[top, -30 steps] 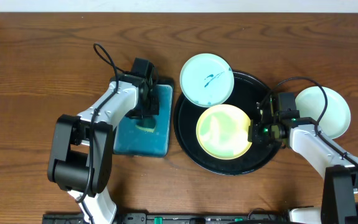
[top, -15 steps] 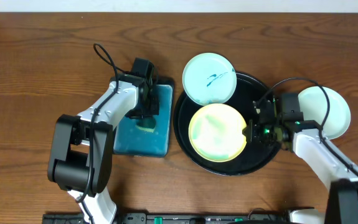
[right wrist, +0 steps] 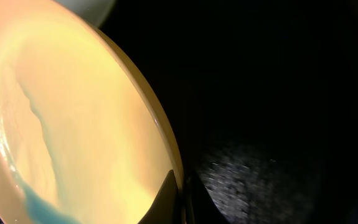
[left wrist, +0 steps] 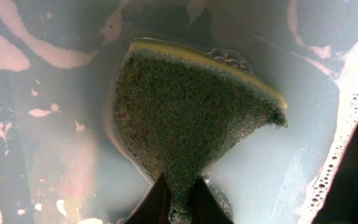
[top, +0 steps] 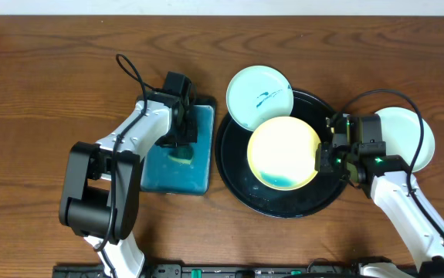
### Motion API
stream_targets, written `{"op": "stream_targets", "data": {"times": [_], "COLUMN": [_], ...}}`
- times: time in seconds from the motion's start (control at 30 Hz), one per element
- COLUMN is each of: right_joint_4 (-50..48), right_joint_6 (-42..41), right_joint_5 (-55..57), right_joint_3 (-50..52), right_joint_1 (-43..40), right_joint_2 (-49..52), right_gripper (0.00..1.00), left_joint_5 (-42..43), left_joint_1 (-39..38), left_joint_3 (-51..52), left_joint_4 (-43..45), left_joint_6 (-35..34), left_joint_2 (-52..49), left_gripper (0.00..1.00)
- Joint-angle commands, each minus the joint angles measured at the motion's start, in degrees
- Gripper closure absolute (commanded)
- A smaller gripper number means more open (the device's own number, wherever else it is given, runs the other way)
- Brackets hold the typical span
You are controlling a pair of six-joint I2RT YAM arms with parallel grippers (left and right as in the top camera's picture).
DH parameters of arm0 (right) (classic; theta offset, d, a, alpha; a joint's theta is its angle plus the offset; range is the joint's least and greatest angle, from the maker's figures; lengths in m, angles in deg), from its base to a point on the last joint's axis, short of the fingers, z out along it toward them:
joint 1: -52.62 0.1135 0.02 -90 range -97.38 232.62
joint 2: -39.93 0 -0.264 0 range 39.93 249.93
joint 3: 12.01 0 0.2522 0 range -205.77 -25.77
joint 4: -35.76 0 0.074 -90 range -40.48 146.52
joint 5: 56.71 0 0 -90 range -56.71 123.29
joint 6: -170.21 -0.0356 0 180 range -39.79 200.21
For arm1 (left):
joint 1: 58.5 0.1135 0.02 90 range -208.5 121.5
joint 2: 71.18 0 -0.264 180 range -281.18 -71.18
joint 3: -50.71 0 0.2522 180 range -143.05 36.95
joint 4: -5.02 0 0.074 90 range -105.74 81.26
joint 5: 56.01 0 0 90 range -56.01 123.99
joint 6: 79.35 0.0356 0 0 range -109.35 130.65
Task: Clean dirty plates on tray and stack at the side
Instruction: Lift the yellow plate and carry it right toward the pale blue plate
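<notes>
My right gripper point(top: 323, 158) is shut on the right rim of the yellow plate point(top: 283, 152), which tilts up above the black tray point(top: 283, 207). In the right wrist view the plate point(right wrist: 73, 118) fills the left side, its rim pinched between the fingers of the gripper point(right wrist: 182, 202), and teal liquid pools at its low edge. A mint plate point(top: 259, 97) with a teal scribble rests on the tray's upper-left rim. Another mint plate point(top: 413, 137) lies on the table right of the tray. My left gripper point(left wrist: 180, 208) is shut on a sponge point(left wrist: 191, 118).
The sponge sits in cloudy water inside the teal basin point(top: 160, 176), left of the tray, with my left gripper point(top: 181, 137) over it. Brown wooden table point(top: 44, 93) lies all around. Cables loop above both arms.
My right gripper has raised and tilted the yellow plate, carrying it right and up over the tray. Teal liquid now shows at its low edge. The left arm has not moved.
</notes>
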Motion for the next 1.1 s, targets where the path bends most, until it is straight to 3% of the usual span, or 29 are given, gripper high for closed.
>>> {"op": "stream_targets", "data": {"times": [0.0, 0.5, 0.9, 1.07], "right_joint_4": [1.7, 14.9, 15.4, 14.0], "right_joint_6": [0.7, -0.1, -0.2, 4.5], "right_joint_5": [5.4, 27.8, 42.5, 51.8], "right_joint_3": [-3.6, -14.7, -17.6, -17.8], "right_joint_1": [0.6, 0.7, 6.3, 12.3], "right_joint_2": [-1.3, -1.3, -1.3, -1.3], "right_gripper": [0.99, 0.99, 0.99, 0.99], "left_joint_5": [0.2, 0.2, 0.2, 0.2], "left_joint_1": [0.3, 0.3, 0.3, 0.3], "left_joint_3": [0.5, 0.5, 0.5, 0.5], "left_joint_4": [-0.8, -0.6, -0.6, -0.6], "left_joint_6": [0.7, 0.8, 0.8, 0.8], "left_joint_2": [-2.9, -2.9, -2.9, -2.9], "left_gripper": [0.93, 0.93, 0.92, 0.93]}}
